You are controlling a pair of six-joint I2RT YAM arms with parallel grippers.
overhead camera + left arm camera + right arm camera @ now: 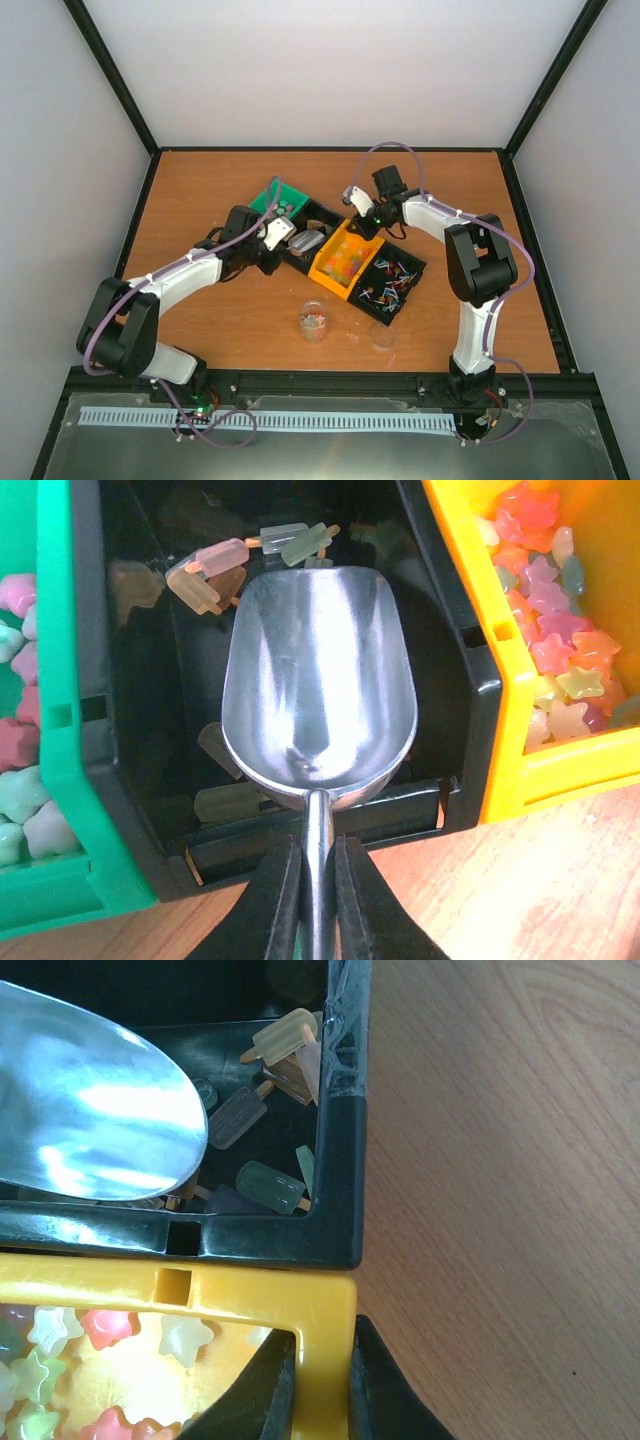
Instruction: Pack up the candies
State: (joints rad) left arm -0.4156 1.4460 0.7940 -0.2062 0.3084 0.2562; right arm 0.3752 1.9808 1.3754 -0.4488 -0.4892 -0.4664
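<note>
My left gripper [318,880] is shut on the handle of the silver metal scoop [318,675], whose empty bowl hangs over a black bin [150,700] holding several popsicle-shaped candies [222,558]. My right gripper [322,1380] is shut on the far corner wall of the yellow bin [250,1295], which holds star-shaped candies [555,650]. In the top view the scoop [306,241] lies between the green bin [275,200] and the yellow bin [343,260]. A clear jar [314,322] with a few candies stands on the table nearer the arms.
A second black bin [393,283] of lollipops on white sticks sits right of the yellow bin. A clear round lid [381,336] lies right of the jar. The green bin [60,680] holds pink and pale star candies. Black frame posts border the wooden table [200,190].
</note>
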